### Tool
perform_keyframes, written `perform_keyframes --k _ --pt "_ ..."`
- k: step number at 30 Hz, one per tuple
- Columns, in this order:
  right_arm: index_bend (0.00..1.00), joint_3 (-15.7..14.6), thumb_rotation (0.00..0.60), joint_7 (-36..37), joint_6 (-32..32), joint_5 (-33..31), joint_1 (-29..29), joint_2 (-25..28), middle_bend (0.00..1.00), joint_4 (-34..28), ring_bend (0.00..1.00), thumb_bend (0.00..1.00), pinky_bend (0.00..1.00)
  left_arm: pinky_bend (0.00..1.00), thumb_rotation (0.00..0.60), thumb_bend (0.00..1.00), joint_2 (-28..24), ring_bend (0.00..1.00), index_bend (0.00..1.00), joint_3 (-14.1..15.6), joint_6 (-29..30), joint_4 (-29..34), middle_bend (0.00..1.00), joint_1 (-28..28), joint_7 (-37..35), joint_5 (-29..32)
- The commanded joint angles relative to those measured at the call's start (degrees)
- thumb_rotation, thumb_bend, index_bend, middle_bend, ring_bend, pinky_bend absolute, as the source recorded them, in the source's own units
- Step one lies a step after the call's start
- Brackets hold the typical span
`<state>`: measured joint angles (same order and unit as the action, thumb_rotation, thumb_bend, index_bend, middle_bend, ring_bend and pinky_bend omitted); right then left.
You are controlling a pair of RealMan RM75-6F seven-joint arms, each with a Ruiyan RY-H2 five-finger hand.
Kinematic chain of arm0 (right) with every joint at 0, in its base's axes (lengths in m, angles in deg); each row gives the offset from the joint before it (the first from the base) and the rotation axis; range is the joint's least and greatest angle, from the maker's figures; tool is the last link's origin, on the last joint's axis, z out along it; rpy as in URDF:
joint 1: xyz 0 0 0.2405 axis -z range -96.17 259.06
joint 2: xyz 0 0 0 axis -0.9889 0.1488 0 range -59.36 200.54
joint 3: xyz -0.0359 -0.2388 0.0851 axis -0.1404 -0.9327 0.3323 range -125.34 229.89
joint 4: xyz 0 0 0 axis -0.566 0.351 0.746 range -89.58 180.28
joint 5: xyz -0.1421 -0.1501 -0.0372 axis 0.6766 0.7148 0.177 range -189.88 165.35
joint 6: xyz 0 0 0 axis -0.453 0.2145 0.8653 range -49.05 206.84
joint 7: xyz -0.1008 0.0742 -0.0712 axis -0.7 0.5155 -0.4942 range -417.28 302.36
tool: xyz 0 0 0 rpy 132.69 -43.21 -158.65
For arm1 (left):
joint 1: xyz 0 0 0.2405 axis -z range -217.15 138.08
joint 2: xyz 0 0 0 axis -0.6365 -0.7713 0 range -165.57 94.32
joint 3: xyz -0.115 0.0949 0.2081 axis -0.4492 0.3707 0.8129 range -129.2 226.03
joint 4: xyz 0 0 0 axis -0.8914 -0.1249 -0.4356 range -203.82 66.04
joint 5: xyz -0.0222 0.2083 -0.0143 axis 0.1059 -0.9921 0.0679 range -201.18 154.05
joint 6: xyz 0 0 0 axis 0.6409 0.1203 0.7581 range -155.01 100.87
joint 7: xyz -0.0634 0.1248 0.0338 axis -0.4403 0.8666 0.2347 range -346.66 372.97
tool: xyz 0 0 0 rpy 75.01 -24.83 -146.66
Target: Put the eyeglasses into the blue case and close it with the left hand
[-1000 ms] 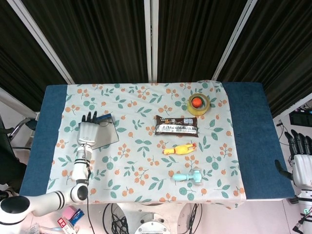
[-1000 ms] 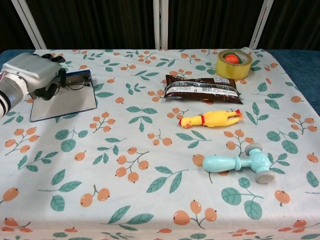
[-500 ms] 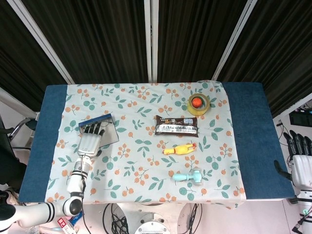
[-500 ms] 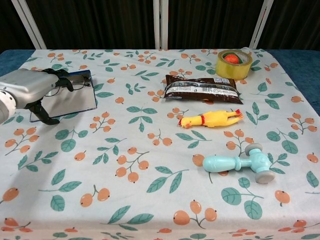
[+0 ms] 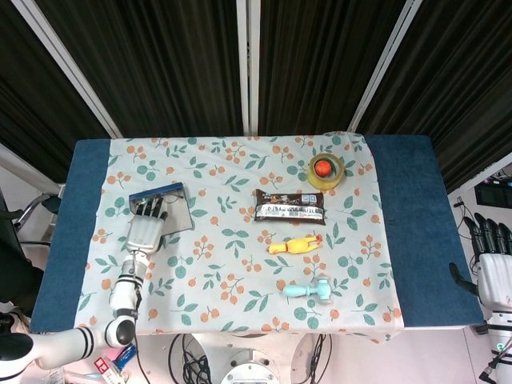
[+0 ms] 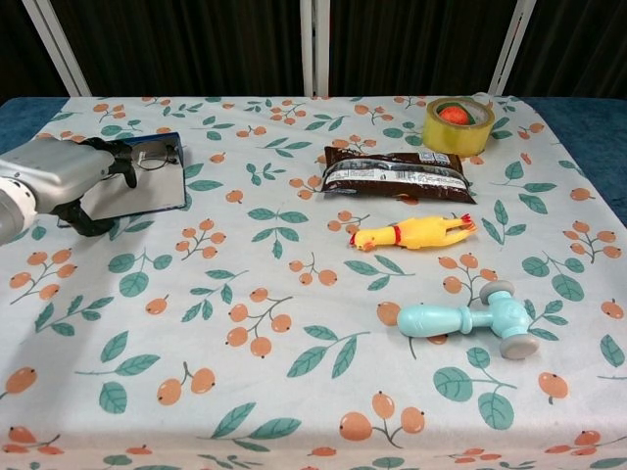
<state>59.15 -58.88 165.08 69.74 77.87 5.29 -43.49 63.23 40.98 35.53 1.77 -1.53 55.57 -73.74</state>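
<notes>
We find the blue case [image 6: 140, 182] lying open at the upper left of the chest view, its pale grey lid panel spread flat toward the camera, and the eyeglasses [image 6: 155, 157] rest inside it at the far blue edge, so the first half of the job looks done. What remains, as we judge it, is the closing: the lid has yet to be folded over. Our left hand [image 6: 61, 175] lies over the case's left side, fingers stretched toward the glasses and thumb hanging below; it grips nothing that we can see (whether the fingertips touch the frames is unclear). Our right hand [image 5: 496, 268] sits at the lower right edge of the head view, off the table, fingers extended and empty
</notes>
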Motion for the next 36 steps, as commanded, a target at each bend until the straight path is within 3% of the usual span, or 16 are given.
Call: perform_keyframes --k 1,2,4,6,9,17,25,31,36 --pt "0.0 -0.1 0.6 -0.1 -0.1 0.0 0.0 0.0 0.0 0.0 0.0 0.22 0.0 0.14 0.404 0.46 0.7 0.0 0.29 -0.5 -0.5 -1.1 0.0 -0.1 -1.4 0.0" --pt "0.0 -0.1 0.6 -0.1 -0.1 0.0 0.0 0.0 0.0 0.0 0.0 0.22 0.0 0.13 0.314 0.52 1.0 0.0 0.3 -0.7 -0.6 -1.7 0.0 -0.2 -2.0 -0.1" --pt "0.0 -0.1 0.6 -0.1 -0.1 0.0 0.0 0.0 0.0 0.0 0.0 0.22 0.0 0.14 0.284 0.56 1.6 0.0 0.31 -0.6 -0.5 -3.4 0.0 -0.1 -2.0 -0.8" --pt "0.0 -0.1 0.6 -0.1 -0.1 0.0 0.0 0.0 0.0 -0.1 0.0 0.22 0.0 0.14 0.322 0.57 2.3 0.0 0.32 -0.8 -0.3 -5.1 0.0 0.0 -2.1 -1.1" --pt "0.0 -0.1 0.6 -0.2 0.1 0.0 0.1 0.2 0.0 -0.1 0.0 0.22 0.0 0.14 0.431 0.58 3.3 0.0 0.36 -2.1 -0.6 -7.2 0.0 0.2 -3.0 -0.7" --pt "0.0 0.0 0.6 0.0 0.1 -0.3 0.1 0.2 0.0 0.0 0.0 0.22 0.0 0.14 0.596 0.61 3.2 0.0 0.47 -4.5 -1.3 -6.9 0.0 0.0 -6.6 -0.5" --pt "0.0 0.0 0.6 0.0 -0.1 -0.4 0.0 -0.2 0.0 0.4 0.0 0.22 0.0 0.14 0.6 0.58 2.6 0.0 0.62 -5.2 -3.7 -4.3 0.0 -2.2 -15.4 -1.1" --pt "0.0 0.1 0.6 0.2 0.8 -0.1 0.4 -0.3 0.0 0.6 0.0 0.22 0.0 0.14 0.6 0.58 3.4 0.01 0.71 -5.9 -1.4 -4.7 0.01 -3.1 -20.3 -4.0" --pt "0.0 0.1 0.6 0.3 1.2 0.2 0.4 -0.5 0.0 0.9 0.0 0.22 0.0 0.14 0.6 0.58 1.9 0.01 0.77 -5.4 1.8 -1.1 0.03 -4.6 -22.0 -7.1"
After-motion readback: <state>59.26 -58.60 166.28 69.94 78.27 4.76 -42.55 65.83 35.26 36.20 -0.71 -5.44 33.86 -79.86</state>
